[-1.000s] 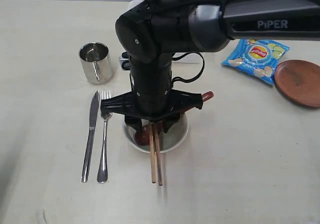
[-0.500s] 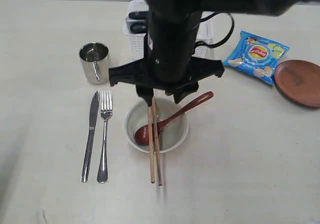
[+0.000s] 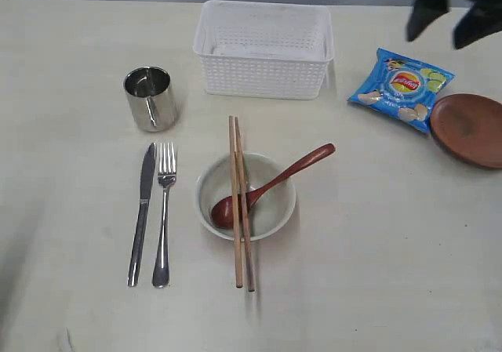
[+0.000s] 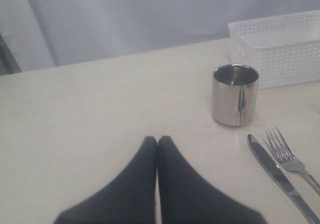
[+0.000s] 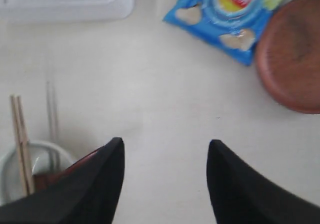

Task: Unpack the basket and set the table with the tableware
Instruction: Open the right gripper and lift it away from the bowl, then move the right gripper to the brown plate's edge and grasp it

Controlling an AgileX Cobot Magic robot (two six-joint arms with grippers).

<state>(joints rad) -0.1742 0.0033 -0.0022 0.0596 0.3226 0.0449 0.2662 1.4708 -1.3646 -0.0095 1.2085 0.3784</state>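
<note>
Since the plate (image 3: 471, 128) lies flat on the table (image 3: 376, 289) apart from the rest of the setting, I judge it the next thing to move. The right gripper (image 3: 445, 30) is much the nearer: it hangs with jaws partly open, holding nothing, and the plate is just ahead of it and off to its outer side, beside the bag (image 3: 401, 85). The left gripper (image 4: 157, 143), jaws pressed together on nothing, is far off to the left. Being round, the plate has no long axis and points nowhere.
</note>
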